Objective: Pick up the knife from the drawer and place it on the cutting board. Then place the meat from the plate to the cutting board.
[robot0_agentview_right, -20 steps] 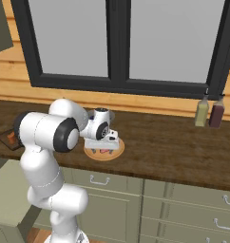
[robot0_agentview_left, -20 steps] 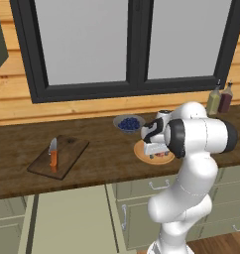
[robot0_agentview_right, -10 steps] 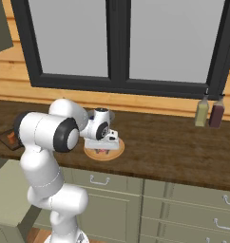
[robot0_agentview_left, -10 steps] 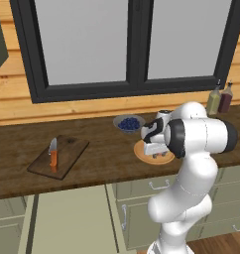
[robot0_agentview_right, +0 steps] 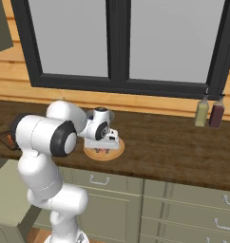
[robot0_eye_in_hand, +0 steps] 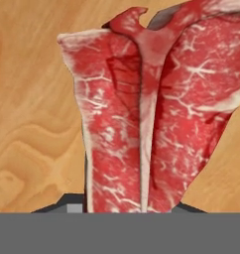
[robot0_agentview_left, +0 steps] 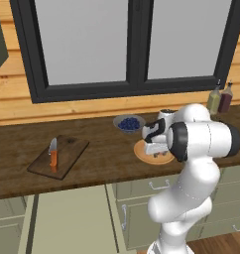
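Meat (robot0_eye_in_hand: 142, 134) lies on plate (robot0_eye_in_hand: 32, 124), right at the fingers

no readable txt, no labels, brands, nos. or signs anywhere

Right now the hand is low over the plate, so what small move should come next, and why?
Probably close the hand on the meat. The knife already lies on the cutting board, so only the meat is left. The hand view shows the meat very near, reaching down to the fingertips at the bottom edge, on the plate. Whether the fingers already grip it cannot be told.
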You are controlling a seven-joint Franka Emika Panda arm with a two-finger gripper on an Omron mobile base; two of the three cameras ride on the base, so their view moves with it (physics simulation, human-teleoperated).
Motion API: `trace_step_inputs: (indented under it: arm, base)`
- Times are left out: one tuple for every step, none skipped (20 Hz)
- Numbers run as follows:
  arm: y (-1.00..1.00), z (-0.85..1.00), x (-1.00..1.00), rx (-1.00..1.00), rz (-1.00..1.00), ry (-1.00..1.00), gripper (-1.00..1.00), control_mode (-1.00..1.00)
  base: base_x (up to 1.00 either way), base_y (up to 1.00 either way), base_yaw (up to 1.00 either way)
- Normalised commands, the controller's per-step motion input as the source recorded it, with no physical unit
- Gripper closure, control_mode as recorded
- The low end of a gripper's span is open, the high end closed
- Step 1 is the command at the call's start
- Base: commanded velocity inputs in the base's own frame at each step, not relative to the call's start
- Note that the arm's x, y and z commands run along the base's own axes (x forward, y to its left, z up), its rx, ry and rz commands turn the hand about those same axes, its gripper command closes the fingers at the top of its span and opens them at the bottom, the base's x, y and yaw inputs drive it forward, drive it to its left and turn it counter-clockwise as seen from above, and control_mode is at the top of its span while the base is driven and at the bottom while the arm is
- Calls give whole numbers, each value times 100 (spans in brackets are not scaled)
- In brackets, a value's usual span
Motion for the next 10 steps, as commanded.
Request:
trace_step_inputs:
  arm:
    - [3,26,-24,0,0,-24,100,-100]
    - [11,33,-23,0,0,-26,100,-100]
    - [18,39,-19,0,0,-27,100,-100]
    - [24,41,-17,0,0,-27,100,-100]
    - [28,45,-14,0,0,-26,100,-100]
    - [36,46,-6,0,0,-23,100,-100]
    - [45,44,0,0,0,-16,100,-100]
    - [51,38,0,0,0,-13,100,-100]
    - [59,36,0,0,0,-8,100,-100]
    - [65,36,0,0,0,-2,100,-100]
  base:
    - [0,0,0]
    - [0,0,0]
    - [0,0,0]
    - [0,0,0]
    - [0,0,0]
    - [0,0,0]
    - [0,0,0]
    - [0,0,0]
    - [0,0,0]
    - [0,0,0]
